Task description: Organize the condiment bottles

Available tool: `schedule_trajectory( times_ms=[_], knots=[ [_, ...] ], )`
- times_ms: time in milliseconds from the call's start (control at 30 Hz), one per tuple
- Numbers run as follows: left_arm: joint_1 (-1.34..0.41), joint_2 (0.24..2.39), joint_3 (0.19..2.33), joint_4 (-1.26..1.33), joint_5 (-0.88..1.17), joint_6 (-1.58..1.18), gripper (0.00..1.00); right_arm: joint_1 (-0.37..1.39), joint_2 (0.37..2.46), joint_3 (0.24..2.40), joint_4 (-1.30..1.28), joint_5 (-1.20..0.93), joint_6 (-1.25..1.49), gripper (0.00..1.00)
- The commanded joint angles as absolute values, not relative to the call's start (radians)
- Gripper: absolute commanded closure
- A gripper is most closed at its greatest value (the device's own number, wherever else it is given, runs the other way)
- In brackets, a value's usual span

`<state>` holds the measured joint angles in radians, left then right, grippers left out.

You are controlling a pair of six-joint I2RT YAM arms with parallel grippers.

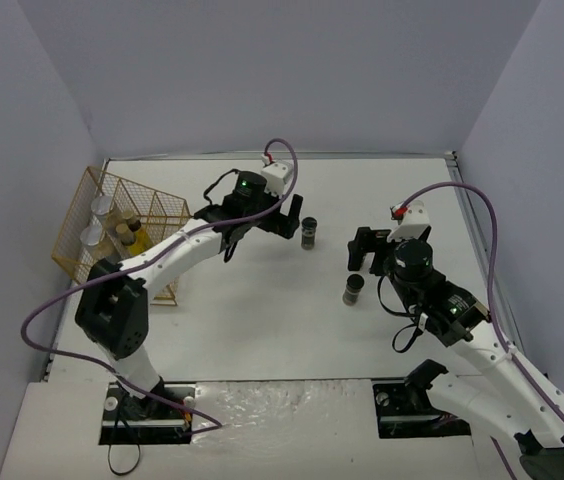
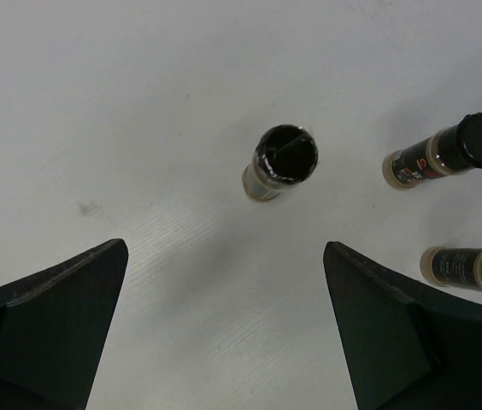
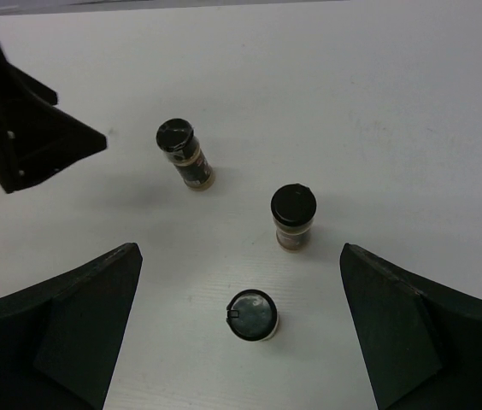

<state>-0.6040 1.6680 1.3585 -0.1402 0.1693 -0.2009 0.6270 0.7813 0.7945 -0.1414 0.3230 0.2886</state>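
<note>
Worktop (image 1: 262, 330): white and walled in on three sides. I see one arm reaching in from each near corner.

Left gripper (image 2: 226, 248): stands wide open and holds nothing. It hangs over the middle of the worktop, a little toward the far edge.

Right gripper (image 3: 241, 249): also spread wide and holding nothing. It hangs right of the middle and faces the left gripper across a small gap.

Far dark jar (image 1: 308, 232): stands upright with its black lid up, between the two grippers. It is just ahead of the left gripper's fingertips and touches neither finger.

Middle dark jar (image 3: 293, 215): upright, near the far one but apart from it, out in front of the right gripper.

Near dark jar (image 3: 252, 314): upright, closest to the right gripper. In the right wrist view it sits low between the open fingers, and neither finger touches it.

Gold wire rack (image 1: 167, 210): sits at the left edge of the worktop, toward the far left corner, well apart from the three dark jars.

Clear jars (image 1: 99, 207): two of them with grey lids, inside the rack on its left-edge side, one behind the other.

Yellow bottles (image 1: 138, 240): inside the rack as well, just beside the clear jars on the side toward the middle of the worktop. I cannot tell through the wire how they are seated.
</note>
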Motion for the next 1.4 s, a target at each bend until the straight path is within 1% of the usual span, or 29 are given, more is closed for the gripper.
schedule_trajectory(
  times_ms=[0, 200, 400, 467, 600, 700, 900, 967, 1000, 1033, 1100, 1233, 1367],
  knots=[
    [-0.653, 1.768, 1.473, 0.051, 0.209, -0.140, 0.03, 0.624, 0.758, 0.839, -0.152, 0.319, 0.304, 0.02],
    [-0.669, 1.881, 1.546, 0.071, 0.218, -0.151, 0.03, 0.625, 0.730, 0.839, -0.173, 0.328, 0.311, 0.02],
    [-0.689, 1.958, 1.600, 0.059, 0.164, -0.143, 0.05, 0.625, 0.735, 0.841, -0.181, 0.331, 0.311, 0.02],
    [-0.693, 1.979, 1.617, 0.048, 0.150, -0.147, 0.09, 0.624, 0.731, 0.842, -0.184, 0.334, 0.311, 0.02],
    [-0.699, 1.988, 1.629, 0.044, 0.142, -0.155, 0.26, 0.626, 0.719, 0.841, -0.189, 0.338, 0.311, 0.02],
    [-0.707, 1.975, 1.626, 0.042, 0.134, -0.156, 0.44, 0.626, 0.717, 0.841, -0.189, 0.341, 0.310, 0.02],
    [-0.719, 1.911, 1.599, 0.019, 0.091, -0.165, 0.75, 0.624, 0.718, 0.841, -0.190, 0.341, 0.308, 0.02],
    [-0.719, 1.870, 1.584, 0.007, 0.062, -0.167, 0.78, 0.625, 0.718, 0.841, -0.189, 0.341, 0.309, 0.02],
    [-0.719, 1.835, 1.568, 0.003, 0.047, -0.167, 0.83, 0.625, 0.718, 0.841, -0.190, 0.340, 0.310, 0.02],
    [-0.718, 1.818, 1.559, 0.002, 0.026, -0.168, 0.85, 0.625, 0.718, 0.841, -0.190, 0.339, 0.310, 0.02],
    [-0.712, 1.762, 1.541, -0.059, -0.065, -0.169, 0.87, 0.625, 0.722, 0.841, -0.190, 0.338, 0.306, 0.02],
    [-0.659, 1.645, 1.516, -0.167, -0.205, -0.199, 0.87, 0.624, 0.732, 0.844, -0.190, 0.336, 0.299, 0.02],
    [-0.541, 1.530, 1.468, -0.270, -0.274, -0.263, 0.86, 0.625, 0.746, 0.844, -0.182, 0.337, 0.289, 0.01]
  ],
)
